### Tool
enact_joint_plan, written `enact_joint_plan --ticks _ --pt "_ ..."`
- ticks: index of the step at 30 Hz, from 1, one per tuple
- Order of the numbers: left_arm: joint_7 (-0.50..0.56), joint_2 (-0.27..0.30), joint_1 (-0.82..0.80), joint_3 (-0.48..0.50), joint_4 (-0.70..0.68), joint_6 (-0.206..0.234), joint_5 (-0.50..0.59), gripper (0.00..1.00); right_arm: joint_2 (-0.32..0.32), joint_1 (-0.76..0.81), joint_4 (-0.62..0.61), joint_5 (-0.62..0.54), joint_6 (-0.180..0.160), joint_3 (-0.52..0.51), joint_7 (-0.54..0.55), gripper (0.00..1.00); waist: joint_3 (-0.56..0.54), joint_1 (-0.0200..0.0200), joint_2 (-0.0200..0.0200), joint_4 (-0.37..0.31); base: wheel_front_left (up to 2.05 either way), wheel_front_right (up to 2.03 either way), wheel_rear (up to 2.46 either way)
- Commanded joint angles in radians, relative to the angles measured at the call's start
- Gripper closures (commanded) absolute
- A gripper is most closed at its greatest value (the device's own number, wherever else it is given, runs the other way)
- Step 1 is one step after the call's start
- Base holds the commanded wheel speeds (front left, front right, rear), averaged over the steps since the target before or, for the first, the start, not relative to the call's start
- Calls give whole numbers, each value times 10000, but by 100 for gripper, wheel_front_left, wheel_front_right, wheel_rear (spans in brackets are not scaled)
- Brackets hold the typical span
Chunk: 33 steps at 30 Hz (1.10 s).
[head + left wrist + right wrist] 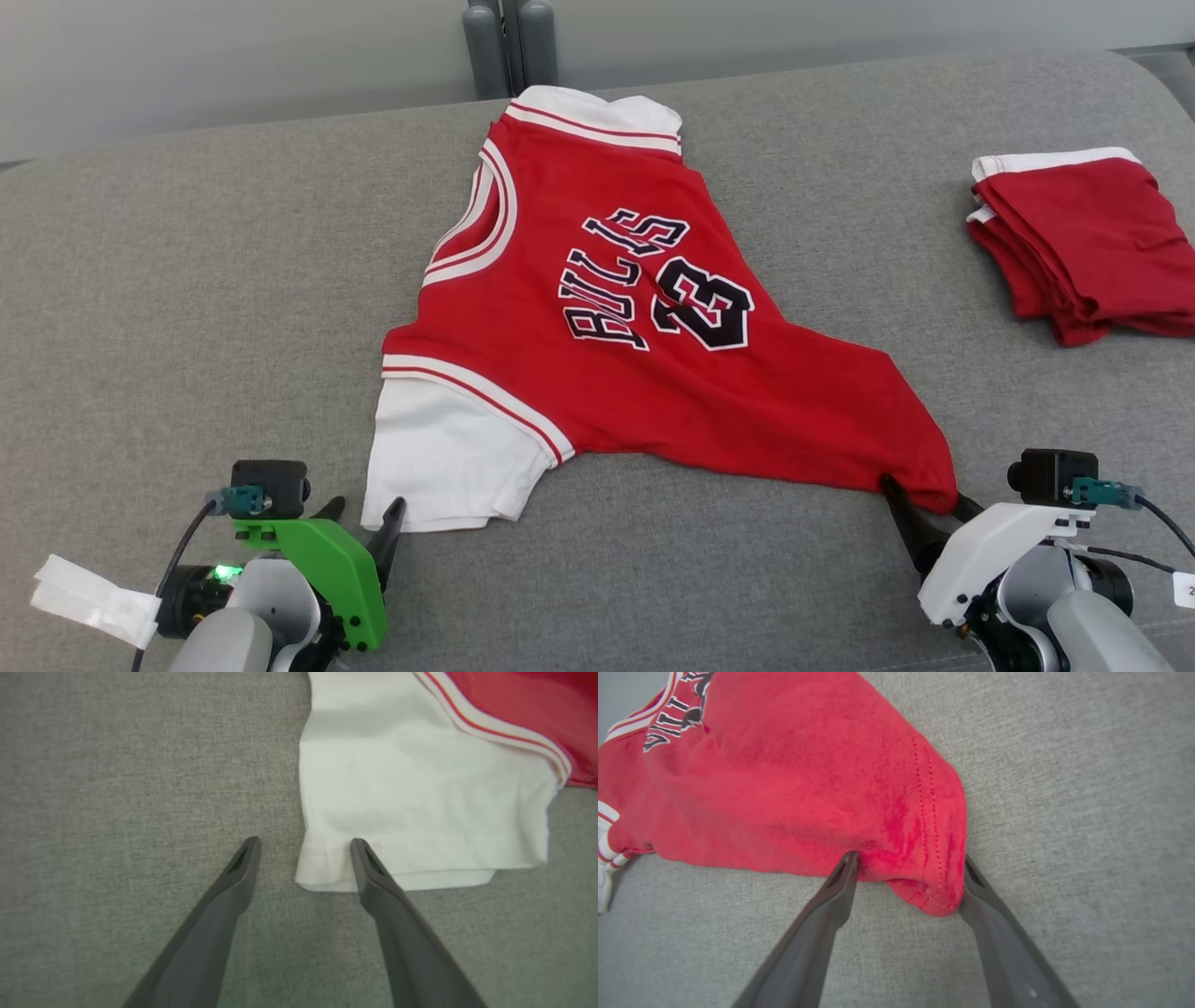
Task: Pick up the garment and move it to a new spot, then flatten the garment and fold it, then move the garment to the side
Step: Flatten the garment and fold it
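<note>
the left gripper [304, 844] hangs low over the near edge of the grey padded surface [187, 280] with its fingers apart. one fingertip lies over the hem of the white sleeve [420, 802] and the other over bare upholstery just beside the sleeve's corner. the right gripper [910, 858] also stands spread, near the same edge but well to the right. its two fingers straddle a bunched red hem corner [934, 882], which bulges up between them. the cloth touches both fingers, but neither gripper looks clamped on anything.

the jersey [597, 308] is thin knit, so it should be light and limp. i judge it would drape and crease rather than keep a shape, and it would drag on the rough upholstery rather than slide. nothing about it is fragile. the stitched hems are the firmest places to pinch. the sleeve hem and the red bottom corner, which the fingers already flank, look like sensible holds. taken together they would let the cloth be drawn taut between the arms.

the jersey lies face up in the middle of the surface, reaching from the far edge down to the near edge. it is red with white striped trim, white sleeves and dark lettering reading "bulls" above the number 23. it is not flat: its outline narrows to a point at the right gripper, and shallow wrinkles cross the print. a folded red garment [1083, 243] sits well apart, by the right edge.
</note>
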Motion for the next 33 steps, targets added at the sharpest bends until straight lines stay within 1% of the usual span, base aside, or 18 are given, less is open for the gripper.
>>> enact_joint_plan --ticks 1,2,3,4,5,6,7,8,12,20,28,30,33 --pt "-18 9 -95 -106 146 -36 -77 0 -22 -67 91 79 5 84 -55 0 -9 0 0 6 0 0 0" --pt "-35 1 -105 -163 207 -39 -136 1 -42 -76 105 117 5 124 -116 27 -20 0 0 4 0 0 0" --pt "-58 2 -108 -217 267 -42 -182 20 -52 -80 113 141 5 163 -141 43 -32 0 0 -3 0 0 0" --pt "-85 13 -107 -279 328 -44 -228 53 -70 -92 105 147 5 207 -190 56 -42 0 0 -14 0 0 0" --pt "-99 5 -107 -367 381 -46 -324 60 -92 -98 106 175 5 244 -232 62 -64 0 0 -30 0 0 0" --pt "-134 -1 -100 -451 412 -47 -398 83 -118 -100 102 201 5 278 -254 75 -86 0 0 -44 0 0 0" --pt "-160 21 -94 -544 469 -48 -472 100 -147 -103 97 212 5 316 -279 89 -110 0 0 -62 0 0 0" --pt "-179 55 -98 -605 516 -49 -488 100 -172 -104 102 230 5 345 -310 100 -133 0 0 -75 0 0 0" --pt "-223 189 -97 -848 700 -42 -771 100 -234 -62 128 321 5 461 -389 100 -290 0 0 -100 0 0 0" --pt "-888 541 30 -947 379 -42 -1007 100 -378 117 -240 744 5 701 -824 100 -640 0 0 -63 0 0 0" --pt "-1495 927 269 -577 -872 9 -1188 100 -705 131 -1371 1445 5 872 -976 100 -549 0 0 -62 0 0 0" --pt "-1645 996 81 -488 -1243 8 -1205 100 -842 -128 -1651 1543 5 920 -980 100 -396 0 0 -53 0 0 0" --pt "-1785 1267 -631 -497 -1713 39 -789 100 -1095 -747 -1999 1681 5 1117 -877 100 -65 0 0 3 0 0 0"
